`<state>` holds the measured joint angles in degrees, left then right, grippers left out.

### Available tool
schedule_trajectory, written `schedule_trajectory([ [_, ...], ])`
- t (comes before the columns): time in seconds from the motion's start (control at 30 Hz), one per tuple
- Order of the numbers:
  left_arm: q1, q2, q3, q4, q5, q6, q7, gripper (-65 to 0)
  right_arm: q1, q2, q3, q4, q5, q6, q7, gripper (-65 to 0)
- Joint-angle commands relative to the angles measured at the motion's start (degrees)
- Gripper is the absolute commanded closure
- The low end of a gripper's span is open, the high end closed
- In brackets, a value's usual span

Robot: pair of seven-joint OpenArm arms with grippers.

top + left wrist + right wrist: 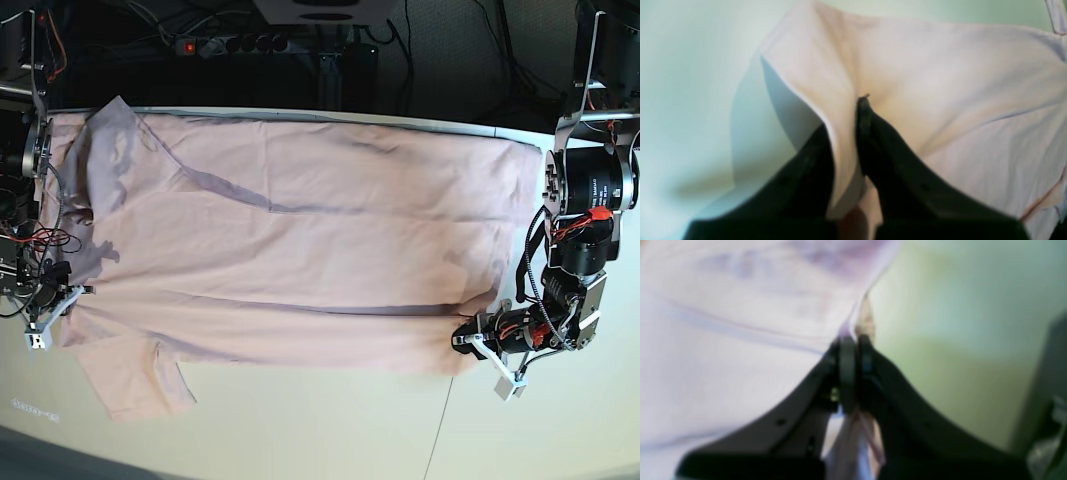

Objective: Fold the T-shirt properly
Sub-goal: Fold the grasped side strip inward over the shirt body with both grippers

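The pale pink T-shirt [300, 230] lies spread across the table, plain side up, with a long fold line along its lower part. One sleeve [130, 375] sticks out at the front left. My left gripper [470, 340] is at the shirt's front right corner. In the left wrist view the left gripper [845, 115] is shut on a ridge of the T-shirt [940, 83]. My right gripper [52, 318] is at the shirt's left edge. In the blurred right wrist view the right gripper [853, 341] is shut on the edge of the T-shirt [740, 340].
The pale table [350, 430] shows bare in front of the shirt and at the right [600, 420]. Its back edge [420, 122] runs behind the shirt. A power strip [240, 44] and cables hang in the dark behind it. Both arm bases stand at the table's sides.
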<state>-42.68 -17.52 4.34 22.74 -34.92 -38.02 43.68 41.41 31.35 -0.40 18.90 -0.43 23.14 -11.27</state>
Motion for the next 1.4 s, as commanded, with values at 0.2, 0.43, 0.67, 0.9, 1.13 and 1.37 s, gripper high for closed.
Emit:
schedule_trajectory([
  [0.2,-2.08,-0.87,-0.07,1.95,-7.39,-1.98,6.32,0.0,1.68,4.46,0.11,2.47,5.97,5.90,0.59,0.0],
  [0.43,-2.05,-3.69,-0.07,5.55,-15.23,-1.98,14.16,0.0,1.57,5.68,0.11,5.05,11.17,6.45,-3.15,0.0],
  [0.67,-1.92,-4.26,-0.07,6.19,-26.93,-1.98,26.45,0.0,1.57,6.12,0.13,5.11,13.60,6.71,-4.42,0.0],
  [0.9,-1.86,-4.68,-0.07,6.19,-38.18,-1.98,36.32,0.0,1.55,7.41,0.13,5.11,18.97,6.73,-8.92,0.0],
  [1.13,-0.20,-5.57,-0.07,6.19,-41.55,-1.98,36.32,0.0,-1.68,10.49,0.17,7.04,24.39,6.93,-11.74,0.0],
  [1.37,2.82,-5.53,-0.07,6.19,-44.37,-1.98,36.32,0.0,-13.62,12.15,3.19,18.34,27.93,6.91,-11.78,0.0],
])
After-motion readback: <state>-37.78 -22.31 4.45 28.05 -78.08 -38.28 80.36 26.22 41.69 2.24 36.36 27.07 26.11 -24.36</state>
